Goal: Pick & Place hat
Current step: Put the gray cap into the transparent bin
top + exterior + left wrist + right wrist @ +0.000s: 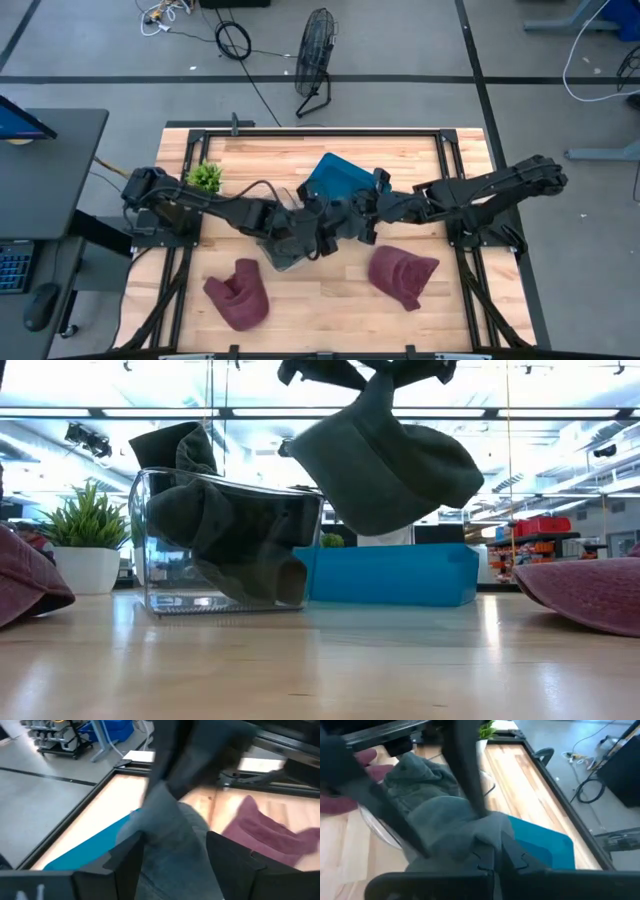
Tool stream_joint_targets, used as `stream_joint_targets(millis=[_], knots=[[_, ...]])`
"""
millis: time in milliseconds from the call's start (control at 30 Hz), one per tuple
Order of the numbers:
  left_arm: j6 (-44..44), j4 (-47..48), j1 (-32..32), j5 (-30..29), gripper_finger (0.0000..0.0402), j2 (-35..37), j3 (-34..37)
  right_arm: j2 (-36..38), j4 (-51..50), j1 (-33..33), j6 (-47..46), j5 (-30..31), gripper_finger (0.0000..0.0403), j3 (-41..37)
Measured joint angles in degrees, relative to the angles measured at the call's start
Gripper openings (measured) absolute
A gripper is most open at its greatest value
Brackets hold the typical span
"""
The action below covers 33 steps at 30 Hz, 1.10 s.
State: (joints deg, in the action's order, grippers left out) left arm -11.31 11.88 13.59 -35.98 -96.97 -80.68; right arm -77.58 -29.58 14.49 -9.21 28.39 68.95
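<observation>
A grey-green hat (395, 465) hangs in the air above the middle of the table, over the gap between a clear container (160, 575) and a blue box (395, 573). Another grey hat (225, 530) is stuffed into that container, with part of it sticking out over the rim. The two arms meet above the hanging hat. My right gripper (495, 857) is shut on it. My left gripper (175, 842) is open, with one finger on each side of the hat's cloth. Two maroon hats (240, 292) (402, 275) lie flat near the front edge. My right gripper pinches a bunched bit of the hat's upper cloth (482, 832) between its two shut fingers. It comes slanting down from the table's right side. The hat hangs below the fingers, slack and clear of the table. My left gripper has the hat's cloth (175, 870) filling the gap between its spread fingers (127, 862). I cannot tell whether they touch it.
A small potted plant (205, 177) stands at the far left of the table. The blue box (335, 175) lies behind the arms. The clear container (283, 248) sits under the left arm. Bare wood shows between the two maroon hats.
</observation>
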Motion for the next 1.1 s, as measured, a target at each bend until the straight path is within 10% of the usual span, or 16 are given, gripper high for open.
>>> stream_joint_targets(millis=[333,733,1100], knots=[[1.95,0.29,-6.14,4.78,0.0215,-0.02,0.00,-0.22,-0.21,-1.04,1.72,-6.56,0.0002,0.02],[3.02,1.97,-6.30,7.96,0.0029,-0.02,-0.11,-0.33,-0.61,-0.73,8.19,1.54,0.0011,0.02],[2.79,10.38,-4.16,7.55,0.0029,7.18,0.13,0.56,-8.21,-0.55,9.21,5.13,0.0140,0.15]])
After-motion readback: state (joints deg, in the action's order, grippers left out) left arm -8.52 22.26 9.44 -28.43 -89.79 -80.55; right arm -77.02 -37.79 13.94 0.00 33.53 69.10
